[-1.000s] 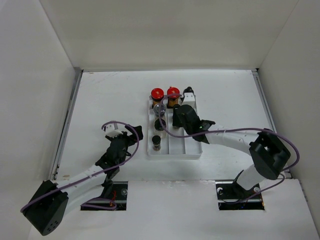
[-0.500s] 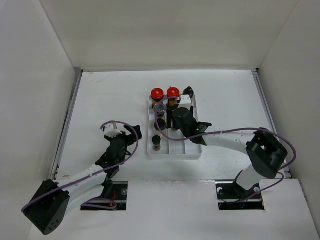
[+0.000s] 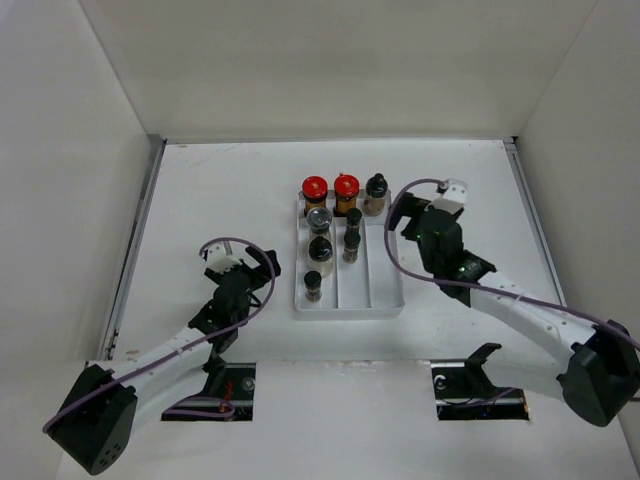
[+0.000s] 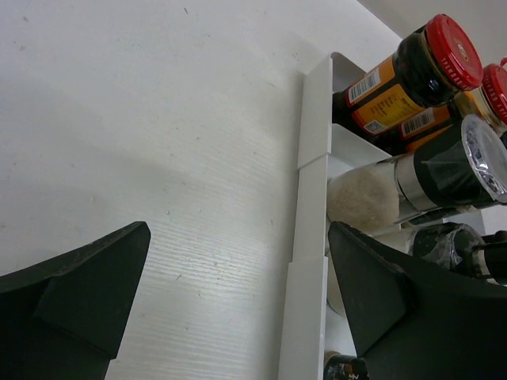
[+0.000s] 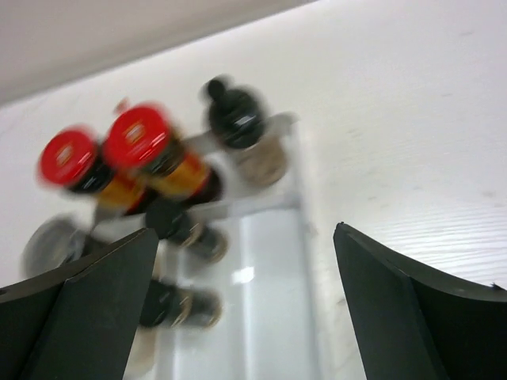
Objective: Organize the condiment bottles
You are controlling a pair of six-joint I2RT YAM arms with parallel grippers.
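Right gripper (image 5: 244, 229) pulling back off the tray (image 3: 385, 300), jaws hanging open, empty | left gripper (image 4: 238, 229) idling open too | bottles (image 3: 335, 225) all sitting in tray, we're thinking it's wrapping up

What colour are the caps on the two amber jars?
Red, on both amber glass jars; clearest in the left wrist view.

From overhead I see bright, even light on the white counter (image 3: 220, 190), shadows faint and soft; my left wrist view is sharp, a grey shade lying on the counter left of the tray (image 4: 310, 198); my right wrist view is motion-blurred, the red-capped jars (image 5: 139, 138) and dark jars (image 5: 234, 111) smeared.
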